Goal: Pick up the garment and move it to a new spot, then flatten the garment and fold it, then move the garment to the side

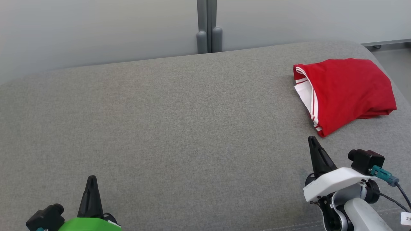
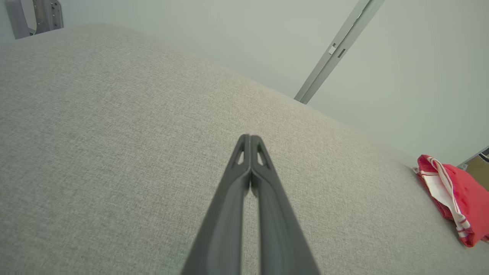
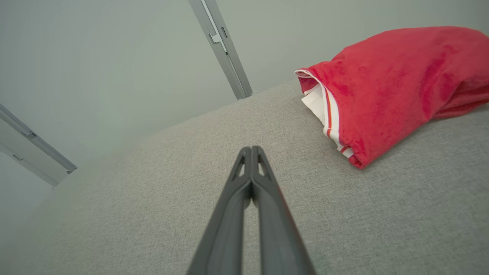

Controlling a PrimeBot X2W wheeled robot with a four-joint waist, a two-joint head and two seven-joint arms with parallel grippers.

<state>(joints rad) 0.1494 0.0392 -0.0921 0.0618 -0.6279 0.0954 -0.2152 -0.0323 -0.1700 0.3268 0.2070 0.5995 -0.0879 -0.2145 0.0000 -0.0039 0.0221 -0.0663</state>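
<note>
1. Garment (image 1: 348, 93): a red soft-fabric piece with white-and-red striped trim is lying in a compact, layered bundle at the upper right of the head view, on the grey woven upholstered surface (image 1: 179, 122). Its striped open edge is facing frame-left.
2. The left gripper (image 1: 92, 181), two long dark fingers on a green mount, is sitting at the lower left with its fingers pressed together on nothing. It is well apart from the garment.
3. The right gripper (image 1: 312, 141), on a white mount, is pointing up-frame at the lower right. Its fingers are likewise clenched and empty, with the tip near the bundle's lowest corner but apart from it.
4. The wrist views are confirming both states: the left tips (image 2: 250, 138) and the right tips (image 3: 251, 149) are meeting over bare upholstery.
5. Judgement: this layout is fitting two stages, a bundle waiting to be lifted or a folded piece already set aside. The pictures are not settling which.
6. In either case, good practice is keeping the closed right tip from snagging the near corner, since the loose layers are likely to slide.
</note>
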